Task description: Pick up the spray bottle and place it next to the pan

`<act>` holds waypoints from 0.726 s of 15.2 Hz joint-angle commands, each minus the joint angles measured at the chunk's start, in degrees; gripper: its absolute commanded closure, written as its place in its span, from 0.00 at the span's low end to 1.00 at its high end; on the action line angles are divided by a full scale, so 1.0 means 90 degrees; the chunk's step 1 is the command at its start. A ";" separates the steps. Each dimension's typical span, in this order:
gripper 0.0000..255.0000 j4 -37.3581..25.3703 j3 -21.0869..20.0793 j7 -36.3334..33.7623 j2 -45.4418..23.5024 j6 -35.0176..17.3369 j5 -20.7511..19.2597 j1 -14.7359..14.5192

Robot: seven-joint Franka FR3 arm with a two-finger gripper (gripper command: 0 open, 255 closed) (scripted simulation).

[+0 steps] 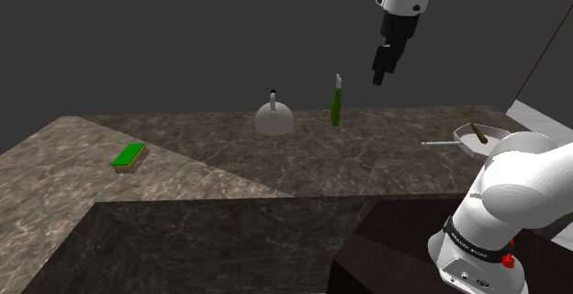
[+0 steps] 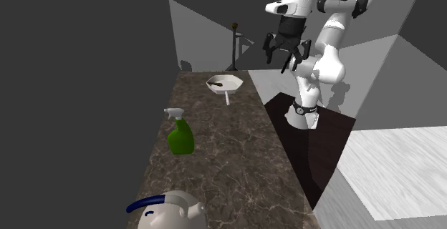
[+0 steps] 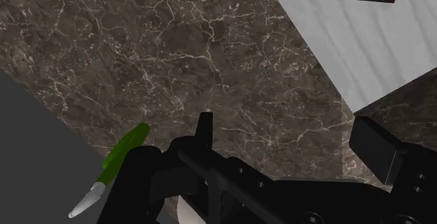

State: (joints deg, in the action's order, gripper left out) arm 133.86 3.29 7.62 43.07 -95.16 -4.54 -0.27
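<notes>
The spray bottle (image 1: 336, 102) is green with a white trigger head and stands upright on the dark marbled counter (image 1: 230, 154). In the second exterior view the bottle (image 2: 180, 133) is partway along the counter and the white pan (image 2: 226, 84) lies further on, nearer the arm. That pan (image 1: 479, 137) has a dark object in it and a thin handle. My gripper (image 1: 380, 67) hangs high above the counter, up and to the right of the bottle in the shoulder view. It is open and empty (image 2: 284, 52). From the wrist, the bottle (image 3: 126, 152) lies beside the open gripper (image 3: 287, 142).
A white domed kettle (image 1: 274, 118) with a blue handle stands to the shoulder view's left of the bottle. A green sponge (image 1: 129, 156) lies far left. The counter drops off at its front edge. My stand (image 2: 315, 138) adjoins the counter beside the pan.
</notes>
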 commanded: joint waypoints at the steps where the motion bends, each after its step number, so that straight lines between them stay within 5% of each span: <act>1: 0.00 0.0000 0.0000 0.0000 0.0000 0.0000 0.0000 0.0000; 11: 0.00 -0.1165 0.0080 -0.0623 -0.2459 -0.1006 -0.0525 0.0429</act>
State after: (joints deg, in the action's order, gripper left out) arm 124.42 3.86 2.55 22.75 -103.69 -8.72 3.16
